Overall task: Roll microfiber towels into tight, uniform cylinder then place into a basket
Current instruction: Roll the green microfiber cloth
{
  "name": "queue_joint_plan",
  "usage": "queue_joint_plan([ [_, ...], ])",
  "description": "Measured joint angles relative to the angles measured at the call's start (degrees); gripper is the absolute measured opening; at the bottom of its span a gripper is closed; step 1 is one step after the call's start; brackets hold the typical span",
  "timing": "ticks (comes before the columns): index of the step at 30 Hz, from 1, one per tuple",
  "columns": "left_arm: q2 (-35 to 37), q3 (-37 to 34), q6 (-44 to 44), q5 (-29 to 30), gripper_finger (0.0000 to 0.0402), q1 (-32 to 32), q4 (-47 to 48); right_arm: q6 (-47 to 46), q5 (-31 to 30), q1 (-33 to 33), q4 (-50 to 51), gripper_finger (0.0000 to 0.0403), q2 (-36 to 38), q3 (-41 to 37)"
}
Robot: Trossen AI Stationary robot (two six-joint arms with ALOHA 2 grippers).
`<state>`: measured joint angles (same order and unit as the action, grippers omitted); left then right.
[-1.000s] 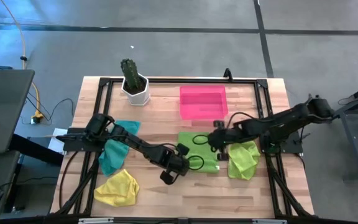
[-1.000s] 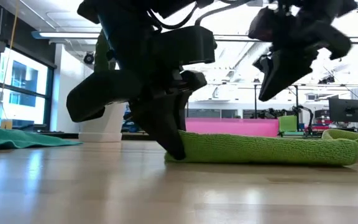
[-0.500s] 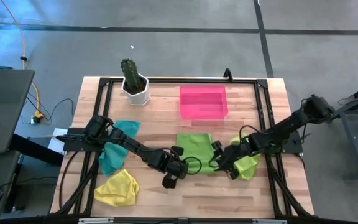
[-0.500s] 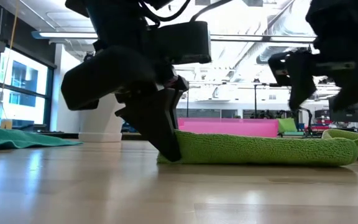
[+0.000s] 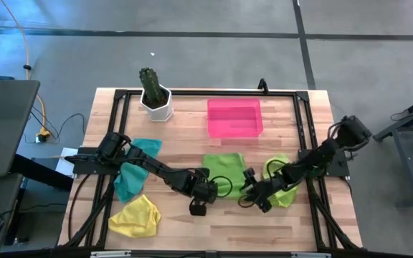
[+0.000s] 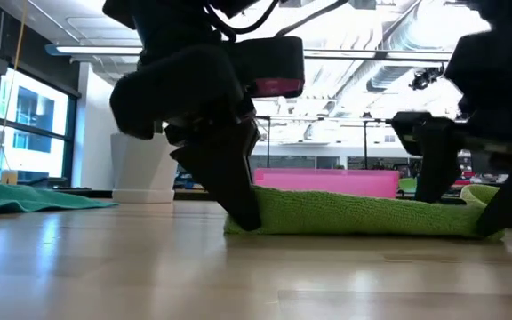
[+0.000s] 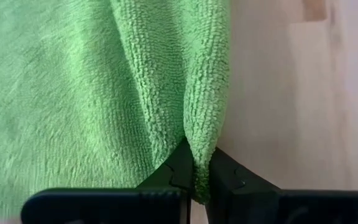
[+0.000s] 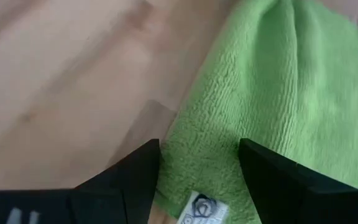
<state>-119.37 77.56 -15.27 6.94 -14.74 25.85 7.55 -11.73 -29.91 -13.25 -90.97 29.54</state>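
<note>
On the table in front of the basket [image 5: 234,119] | left gripper [image 7: 196,180] is pinching the flat lime towel's [image 5: 224,170] near corner | right gripper [image 8: 197,180] is straddling the other near corner, fingers apart — should be closing level with the left, so the roll starts straight.

My left pincer [image 6: 238,209] comes down onto one end of the flat green towel [image 6: 354,213], pinching its edge against the wooden table [image 6: 238,276]. My right pincer [image 6: 456,191] stands spread over the other end. Behind lie the pink basket [image 6: 327,182] and a white pot [image 6: 145,169], and to the left a teal towel [image 6: 25,196].
</note>
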Motion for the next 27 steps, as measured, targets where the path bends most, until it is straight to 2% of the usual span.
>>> queue_joint_plan([
  [6,0.0,0.0,-4.7,-3.2,0.0010,0.1,-1.0,-5.4,-1.9,-0.1,-1.0,0.0213,-3.1,0.3],
  [9,0.0,0.0,-5.7,-5.0,0.0010,0.1,-1.1,-9.3,-1.6,-0.1,-0.7,0.0193,-3.2,0.3],
  [12,0.0,0.0,-5.5,-5.3,0.0010,0.1,-1.1,-12.8,-0.6,-0.1,-0.6,0.0154,-3.2,0.3],
  [17,0.0,0.0,-2.1,-5.2,0.0010,0.1,-1.0,-17.0,1.9,0.8,-0.3,0.0060,-3.2,0.3],
  [20,0.0,0.0,-0.8,-5.2,0.0010,0.1,-1.0,-19.4,6.2,2.7,-0.8,0.0012,-3.2,0.2],
  [27,0.3,0.0,-9.5,-13.5,0.0010,1.2,-1.1,-31.2,21.6,8.5,-6.1,0.0016,-3.5,0.1],
])
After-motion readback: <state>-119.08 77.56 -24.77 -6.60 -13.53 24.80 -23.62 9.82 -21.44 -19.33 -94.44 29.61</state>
